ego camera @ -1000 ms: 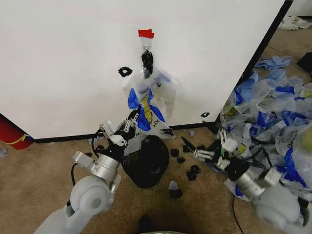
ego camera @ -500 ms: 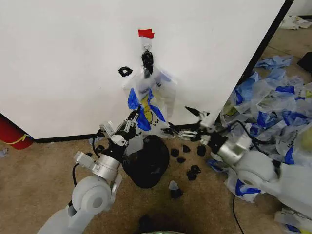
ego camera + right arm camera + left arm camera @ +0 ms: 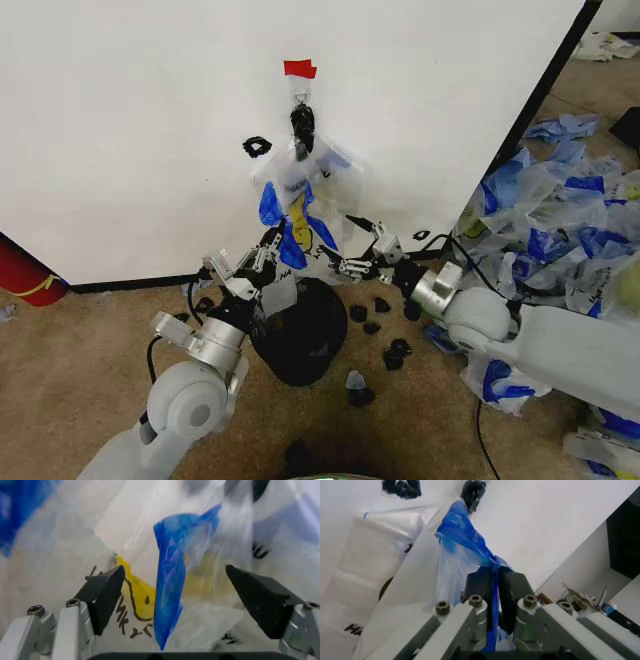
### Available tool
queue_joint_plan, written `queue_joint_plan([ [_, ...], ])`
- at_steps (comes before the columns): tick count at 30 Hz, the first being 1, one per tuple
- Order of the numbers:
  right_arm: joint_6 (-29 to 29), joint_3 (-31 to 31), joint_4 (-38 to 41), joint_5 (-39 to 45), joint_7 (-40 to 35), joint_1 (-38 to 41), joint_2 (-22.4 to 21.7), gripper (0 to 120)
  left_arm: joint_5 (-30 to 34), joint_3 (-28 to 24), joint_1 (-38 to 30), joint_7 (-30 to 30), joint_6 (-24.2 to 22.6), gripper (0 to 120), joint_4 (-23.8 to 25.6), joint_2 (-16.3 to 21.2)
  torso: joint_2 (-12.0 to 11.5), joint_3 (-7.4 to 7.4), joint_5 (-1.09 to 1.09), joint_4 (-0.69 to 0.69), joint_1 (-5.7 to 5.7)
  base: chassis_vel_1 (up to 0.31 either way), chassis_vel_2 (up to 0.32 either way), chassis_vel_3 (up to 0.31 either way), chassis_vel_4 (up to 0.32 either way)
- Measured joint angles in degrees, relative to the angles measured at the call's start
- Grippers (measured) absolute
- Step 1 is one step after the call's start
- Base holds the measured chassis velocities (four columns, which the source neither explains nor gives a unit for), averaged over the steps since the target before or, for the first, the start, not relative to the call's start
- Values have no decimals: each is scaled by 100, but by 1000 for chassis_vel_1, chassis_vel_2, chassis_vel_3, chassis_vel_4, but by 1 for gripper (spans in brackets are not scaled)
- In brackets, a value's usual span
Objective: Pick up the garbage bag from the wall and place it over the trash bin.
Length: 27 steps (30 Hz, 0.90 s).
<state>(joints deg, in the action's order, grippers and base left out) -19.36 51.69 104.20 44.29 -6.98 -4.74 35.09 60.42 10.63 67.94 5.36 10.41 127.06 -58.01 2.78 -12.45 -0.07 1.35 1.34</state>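
Garbage bag (image 3: pixel 300 205) hung from black clip (image 3: pixel 302 124) on wall (image 3: pixel 130 140), directly above trash bin (image 3: pixel 303 330) on floor

Left gripper (image 3: pixel 268 250) stayed put, fingers (image 3: pixel 481 583) clamped on bag's blue handle (image 3: pixel 465 540)

Right gripper (image 3: pixel 362 245) had swung in over last second from beside bag pile (image 3: pixel 560 230) to bag's right lower edge; fingers (image 3: pixel 105 592) spread wide, other blue strip (image 3: pixel 172 577) between them, not yet pinched

Judgement: second grasp imminent; bag still hooked, bin uncovered
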Motion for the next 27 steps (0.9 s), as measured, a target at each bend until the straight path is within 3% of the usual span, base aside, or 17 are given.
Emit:
queue_joint_plan([
  [17, -146, 594, -786, -37, -8, 535, 718, 70, -74, 32, 5, -73, 107, 8, -123, -83, 0, 0, 1, 0, 0, 0, 0, 0, 0],
  [27, -193, 784, -879, -56, 0, 568, 822, 53, -87, 32, -16, -80, 116, 8, -166, -116, 0, 1, 1, 1, 0, 0, 0, 0, 0],
])
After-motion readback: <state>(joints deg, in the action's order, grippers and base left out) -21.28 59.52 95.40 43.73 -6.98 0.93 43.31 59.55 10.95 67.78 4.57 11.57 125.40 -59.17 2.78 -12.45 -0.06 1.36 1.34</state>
